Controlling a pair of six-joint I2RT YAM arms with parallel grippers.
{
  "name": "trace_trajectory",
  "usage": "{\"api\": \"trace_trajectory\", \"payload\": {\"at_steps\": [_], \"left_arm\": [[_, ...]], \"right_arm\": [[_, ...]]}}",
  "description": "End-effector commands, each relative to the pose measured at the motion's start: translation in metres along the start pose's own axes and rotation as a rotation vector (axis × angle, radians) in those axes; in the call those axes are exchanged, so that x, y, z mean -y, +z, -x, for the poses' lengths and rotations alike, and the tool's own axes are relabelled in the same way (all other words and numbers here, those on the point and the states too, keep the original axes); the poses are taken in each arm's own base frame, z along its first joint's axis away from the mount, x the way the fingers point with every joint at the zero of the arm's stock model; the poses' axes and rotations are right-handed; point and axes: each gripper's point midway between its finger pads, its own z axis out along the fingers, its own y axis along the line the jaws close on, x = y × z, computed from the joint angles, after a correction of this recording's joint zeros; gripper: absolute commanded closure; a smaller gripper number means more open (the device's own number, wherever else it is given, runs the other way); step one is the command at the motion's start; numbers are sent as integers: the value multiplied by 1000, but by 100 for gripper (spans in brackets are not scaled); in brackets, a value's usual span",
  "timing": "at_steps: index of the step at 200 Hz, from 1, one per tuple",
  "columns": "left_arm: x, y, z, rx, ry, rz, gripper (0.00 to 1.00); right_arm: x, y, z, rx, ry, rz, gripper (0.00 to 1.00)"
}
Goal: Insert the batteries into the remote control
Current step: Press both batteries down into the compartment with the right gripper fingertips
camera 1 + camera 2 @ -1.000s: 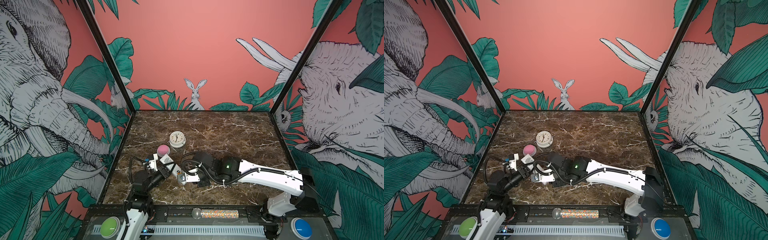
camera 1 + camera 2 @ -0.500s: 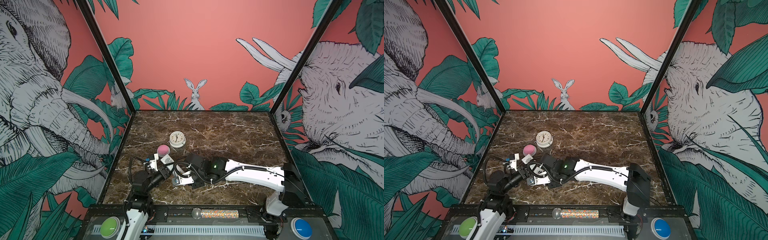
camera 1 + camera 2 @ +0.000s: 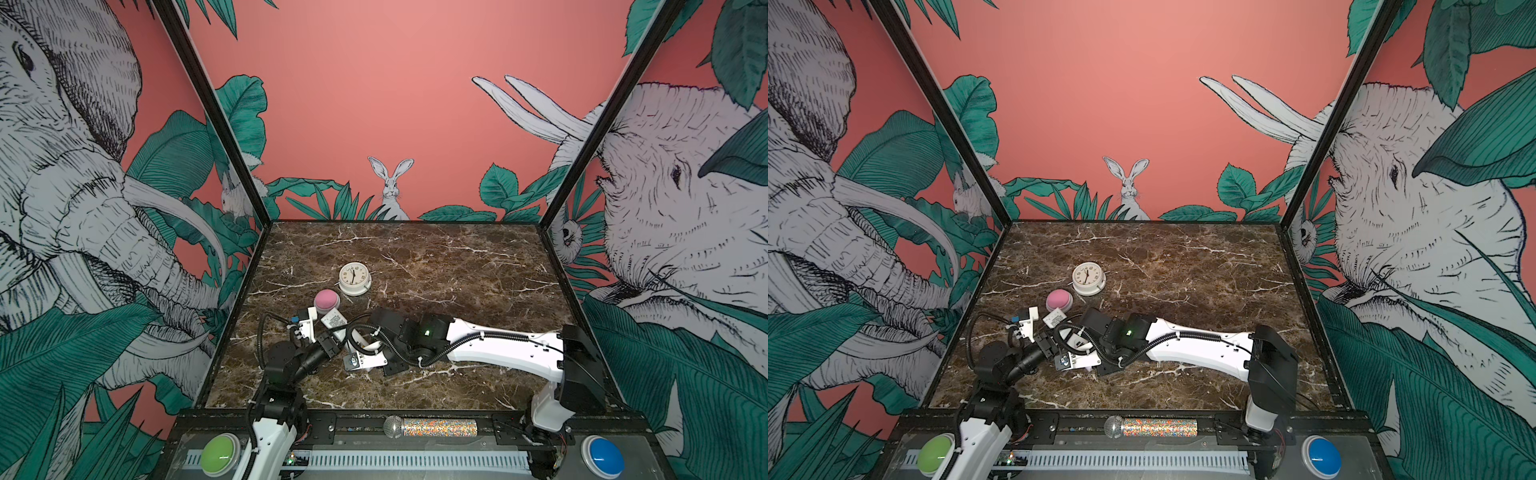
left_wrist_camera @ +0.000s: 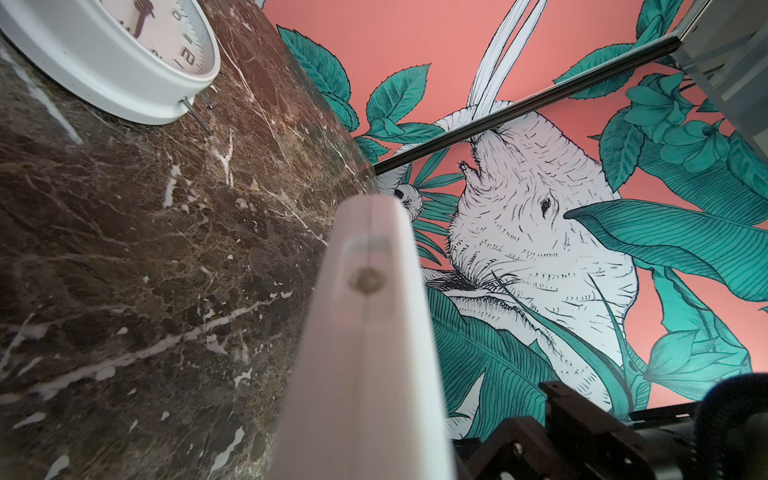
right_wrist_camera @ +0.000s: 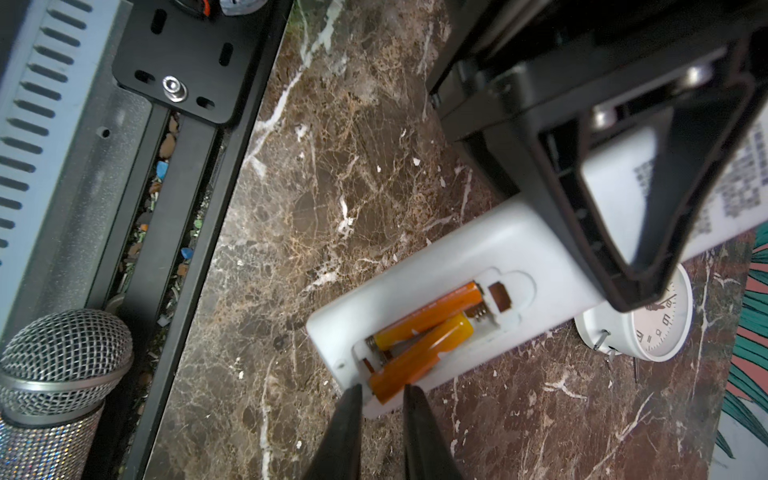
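Remote control (image 5: 536, 245) position: back side up, battery compartment uncovered, gripped across its body by the left gripper (image 5: 590, 232) over the left front part of the marble table (image 3: 457, 270). Nearest, along the front rail, a sequinned microphone (image 3: 432, 427) lies between a green button (image 3: 218, 453) and a blue button (image 3: 602, 457). The left arm (image 3: 286, 365) rises from its base at the rail's left end, folds at a compact elbow and points its wrist toward the rear right. Its jaws are clamped on the remote, whose labelled end projects past them toward the rear. The right arm (image 3: 498, 349) rises from its base at the rail's right end to a black elbow. From there its white forearm runs low and almost level leftward across the table's middle, ending at the remote's near end. In the right wrist view, the right gripper (image 5: 380, 395) has its two dark fingers (image 5: 345, 424) narrowly apart, one on each side of the near end of the tilted battery (image 5: 419, 353); whether they press on it cannot be determined. That battery lies askew, near end over the compartment rim, far end against the seated battery (image 5: 436, 311), which lies along its slot. Just beyond the remote's labelled end sits a pink dome (image 3: 326, 300), and farther back a round white clock (image 3: 354, 277).
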Motion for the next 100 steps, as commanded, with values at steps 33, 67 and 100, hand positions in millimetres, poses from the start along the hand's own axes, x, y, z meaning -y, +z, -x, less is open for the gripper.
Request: {"api": "trace_trajectory", "payload": {"at_steps": [33, 67, 100], "left_arm": [[16, -1, 6, 18, 38, -53, 100], [16, -1, 6, 17, 36, -52, 100], [15, -1, 6, 17, 37, -51, 100]], "right_arm": [[13, -1, 6, 6, -20, -39, 82], [14, 1, 8, 10, -21, -39, 82], [15, 6, 8, 11, -18, -38, 84]]}}
